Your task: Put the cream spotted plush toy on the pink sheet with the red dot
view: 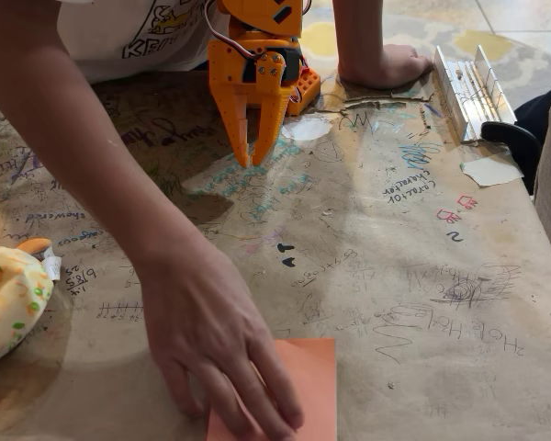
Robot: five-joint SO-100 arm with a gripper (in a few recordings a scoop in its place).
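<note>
In the fixed view, the pink sheet [298, 386] is pressed to the table [395, 276] at the bottom edge by a person's hand [211, 340]. The cream spotted plush toy [9, 299] lies at the left edge, untouched. The gripper [255, 152] hangs upright, fingers nearly together, empty. Setup appears unfinished; a leftward reach is needed next.
</note>
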